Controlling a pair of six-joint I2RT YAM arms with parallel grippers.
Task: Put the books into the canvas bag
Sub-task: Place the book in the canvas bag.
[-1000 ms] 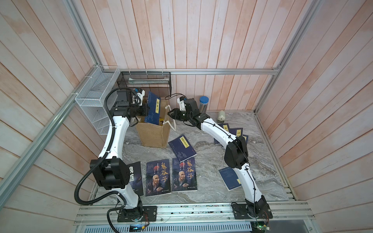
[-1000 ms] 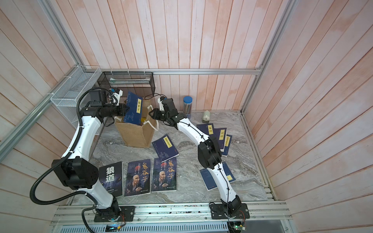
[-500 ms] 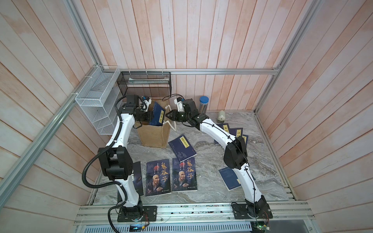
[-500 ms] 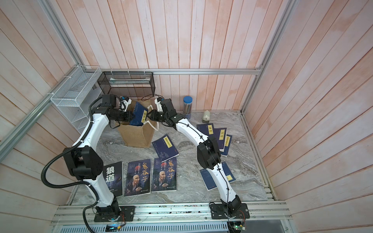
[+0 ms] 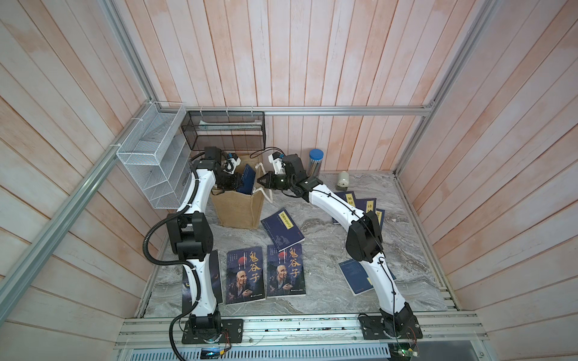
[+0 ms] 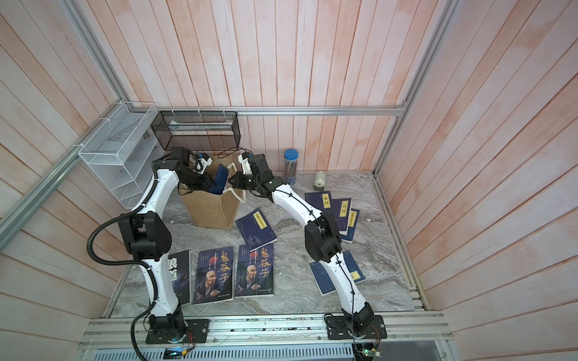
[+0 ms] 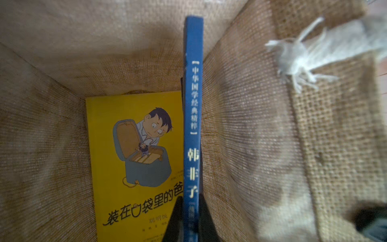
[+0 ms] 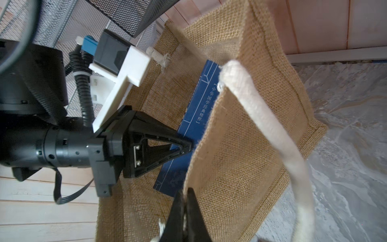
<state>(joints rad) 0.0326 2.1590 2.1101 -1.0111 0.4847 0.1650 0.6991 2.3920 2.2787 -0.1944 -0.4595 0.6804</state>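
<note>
**A:** Where is the left pincer (image 7: 189, 218)?

**B:** At the mouth of the canvas bag (image 5: 237, 209), pressed together on one end of a navy book (image 7: 192, 104). The book goes edge-on into the bag, spine toward the wrist camera, close along the burlap wall on the right arm's side. Its upper corner shows above the rim in both top views.

**A:** Does it touch the bottom?

**B:** I cannot tell.

**A:** Is anything else inside?

**B:** A yellow cartoon book (image 7: 134, 146) lies deep in the bag, cover toward the opening, just beside the blue one.

**A:** And the right pincer (image 8: 184, 209)?

**B:** It is pinching the bag's burlap rim, near the white rope handle (image 8: 268, 130), which hangs down the outside.

**A:** Where does the bag stand?

**B:** Upright at the back left of the marble bench (image 5: 322, 281), below the black mesh basket (image 5: 225, 131) and near the white wire rack (image 5: 150, 168).

**A:** Which books are outside it?

**B:** A loose navy book (image 5: 283, 229) lies just in front of the bag. Nearer the front are two old-man portrait books (image 5: 245, 276) side by side. A black book (image 6: 179, 275) is partly under the left arm. Three fanned navy books (image 6: 334, 209) lie behind the right arm, and a front navy book (image 5: 356, 276) lies under it.
</note>
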